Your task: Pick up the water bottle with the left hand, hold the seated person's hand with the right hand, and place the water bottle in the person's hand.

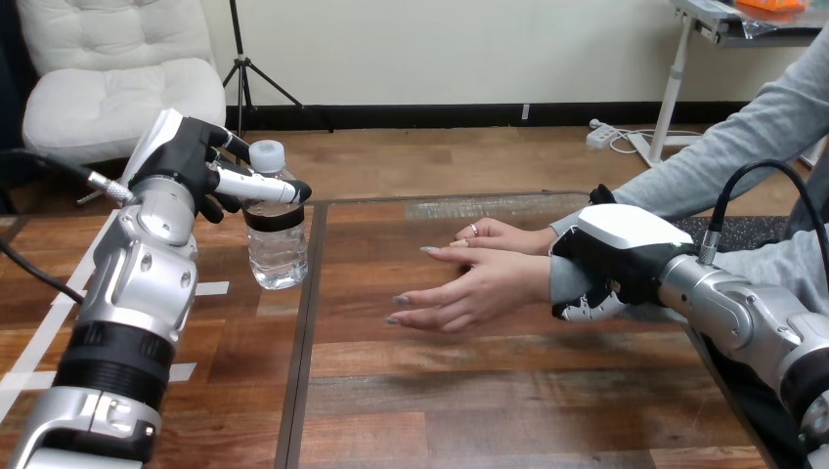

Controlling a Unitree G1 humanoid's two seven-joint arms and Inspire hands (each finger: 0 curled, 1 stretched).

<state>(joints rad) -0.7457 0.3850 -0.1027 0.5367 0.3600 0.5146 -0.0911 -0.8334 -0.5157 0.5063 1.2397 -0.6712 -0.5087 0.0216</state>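
Here, a robot's view across a wooden tabletop (469, 391), with the person's hand (469, 293) near its middle taken as the landmark. That hand lies low over the wood, its own fingers stretched out and pointing towards the view's left. Its palm does not face up. The person's other hand (499, 234) rests just behind it, touching it

At the wrist end of the person's hand, the robot's right hand (611, 259) sits over the wrist (541, 277). Its white back is on top, and its fingers (585, 308) curl down round the wrist's near side, so it appears to grip there

Well apart from the person's hand, out beyond its fingertips, the water bottle (277, 239) stands upright with its cap on top and its long axis vertical. The robot's left hand (186, 161) holds its upper part, with the fingers (259, 186) wrapped across the front just below the cap. Whether the base rests on the tabletop or hangs just clear of it cannot be told

The coming move likely turns on this gap: the bottle must travel sideways over bare wood towards the waiting fingertips, staying upright, and then come down into the person's hand
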